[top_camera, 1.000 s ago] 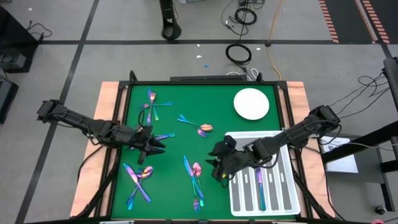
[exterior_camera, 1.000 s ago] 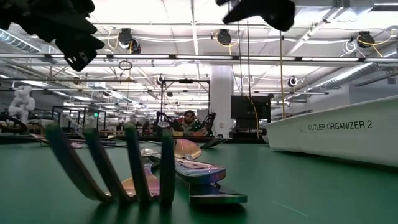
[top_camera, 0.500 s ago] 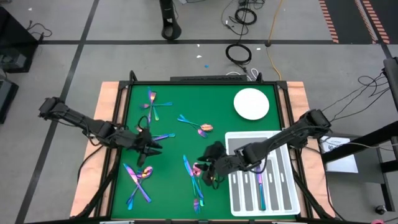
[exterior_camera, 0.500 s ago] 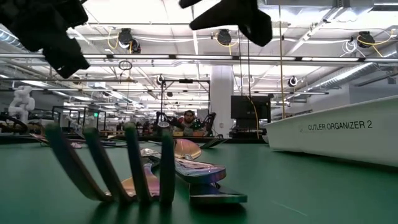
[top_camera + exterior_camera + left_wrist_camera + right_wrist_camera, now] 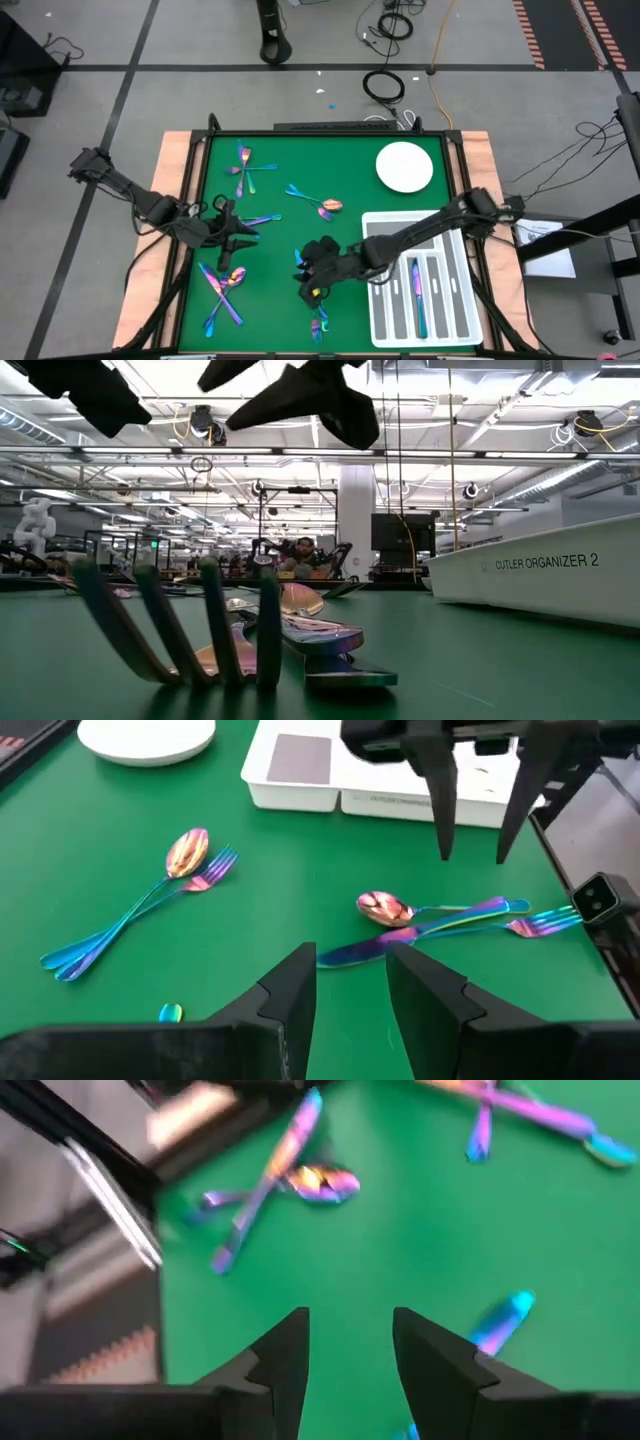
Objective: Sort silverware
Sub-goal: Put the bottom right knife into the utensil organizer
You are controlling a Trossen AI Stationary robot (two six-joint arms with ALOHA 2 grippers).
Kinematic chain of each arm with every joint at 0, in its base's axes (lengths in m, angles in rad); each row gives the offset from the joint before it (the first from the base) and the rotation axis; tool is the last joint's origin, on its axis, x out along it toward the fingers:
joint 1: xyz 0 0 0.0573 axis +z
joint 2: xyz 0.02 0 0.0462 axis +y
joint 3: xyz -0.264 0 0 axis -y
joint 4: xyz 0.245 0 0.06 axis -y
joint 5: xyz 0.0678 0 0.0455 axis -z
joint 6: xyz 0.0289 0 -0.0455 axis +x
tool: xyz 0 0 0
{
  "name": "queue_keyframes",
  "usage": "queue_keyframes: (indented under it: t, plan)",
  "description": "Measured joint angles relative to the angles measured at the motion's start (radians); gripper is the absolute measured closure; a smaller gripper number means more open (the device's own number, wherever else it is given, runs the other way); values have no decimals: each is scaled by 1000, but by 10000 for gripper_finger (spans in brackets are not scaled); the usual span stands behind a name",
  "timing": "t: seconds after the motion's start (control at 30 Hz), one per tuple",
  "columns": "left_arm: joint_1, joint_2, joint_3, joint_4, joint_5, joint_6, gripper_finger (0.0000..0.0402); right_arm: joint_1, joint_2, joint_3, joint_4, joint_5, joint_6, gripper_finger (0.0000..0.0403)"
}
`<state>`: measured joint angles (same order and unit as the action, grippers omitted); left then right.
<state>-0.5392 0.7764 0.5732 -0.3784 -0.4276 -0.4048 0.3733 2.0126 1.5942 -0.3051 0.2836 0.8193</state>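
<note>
Flanking scattered silverware [image 5: 222,287]: plate [image 5: 404,166], tray [image 5: 385,318]

The right pincer [image 5: 310,280] is sweeping away from the white tray [image 5: 455,325], out over the green tabletop [image 5: 275,245]. A second ago it hung just off the tray's edge; half a second ago it was partway across; now it is over the cluster of silverware [image 5: 318,322] in the middle, hiding the spoon and pieces that showed there before. Its arm is stretched long across the tray. In the low view its dark shape has slid across the top of the scene. The left pincer [image 5: 232,232] has pulled back a little and still points toward the silverware in the middle, its arm straightened.
</note>
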Motion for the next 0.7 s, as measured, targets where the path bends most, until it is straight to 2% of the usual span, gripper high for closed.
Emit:
queue_keyframes:
  t: [0.17,0.33,0.43,0.53,0.7]
  plan:
    - [0,10,0,4,-1,-5,277,-1,145,252,-297,-2,60,268]
    - [0,24,0,6,-43,-4,277,-1,273,422,-413,-18,88,268]
    - [0,37,0,10,-104,-3,277,-1,325,469,-439,-60,128,268]
    - [0,52,-1,12,-105,3,277,-1,359,477,-472,-93,174,268]
    - [0,64,-1,11,-104,3,277,2,363,478,-533,-48,251,268]
